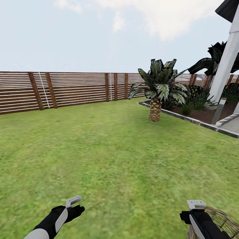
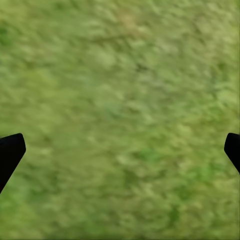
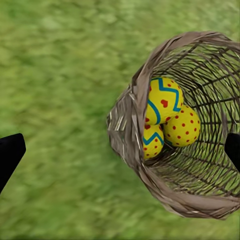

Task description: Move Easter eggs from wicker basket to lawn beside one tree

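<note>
The wicker basket (image 3: 131, 131) is held up in my right gripper (image 3: 121, 150), well above the lawn. Three Easter eggs lie inside it: one (image 3: 164, 100) on top, one (image 3: 182, 126) beside it and one (image 3: 151, 140) lower, against the wall. In the head view the basket (image 1: 223, 219) sits at the bottom right, just right of my right gripper (image 1: 192, 209). My left gripper (image 1: 75, 205) hangs open over bare grass (image 2: 120, 100), far left of the basket. The tree is in view.
The lawn (image 1: 109, 149) stretches wide ahead to a brown slatted fence (image 1: 66, 89). A short palm (image 1: 156, 99) stands at the right by a stone-edged planting bed (image 1: 186, 117). A white slanted post (image 1: 225, 63) rises beyond it.
</note>
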{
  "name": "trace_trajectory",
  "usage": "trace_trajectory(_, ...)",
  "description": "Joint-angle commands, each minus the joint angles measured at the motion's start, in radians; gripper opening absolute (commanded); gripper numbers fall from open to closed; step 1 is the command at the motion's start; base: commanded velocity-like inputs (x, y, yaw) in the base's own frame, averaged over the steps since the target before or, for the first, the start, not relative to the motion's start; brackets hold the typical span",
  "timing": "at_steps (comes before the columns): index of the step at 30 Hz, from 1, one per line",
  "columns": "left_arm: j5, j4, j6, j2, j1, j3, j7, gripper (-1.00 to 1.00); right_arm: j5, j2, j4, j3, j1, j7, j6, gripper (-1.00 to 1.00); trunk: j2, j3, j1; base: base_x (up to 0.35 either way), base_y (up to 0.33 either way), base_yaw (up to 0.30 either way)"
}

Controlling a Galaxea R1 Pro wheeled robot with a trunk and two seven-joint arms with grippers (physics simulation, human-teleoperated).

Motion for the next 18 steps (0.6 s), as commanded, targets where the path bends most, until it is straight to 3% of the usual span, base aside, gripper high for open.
trace_trajectory(1,0.004,-0.002,0.007,-0.001,0.0,0.006,-0.002,1.0,-0.002,0.0,-0.001,0.001,0.0,-0.004,0.005,1.0,-0.008,-0.004,0.004,0.0,0.0,0.0)
trace_trajectory(18,0.004,-0.001,0.007,-0.001,0.0,0.006,-0.002,1.0,-0.002,0.002,-0.001,0.001,0.0,-0.004,0.005,1.0,-0.127,-0.058,0.069,0.0,0.0,0.0)
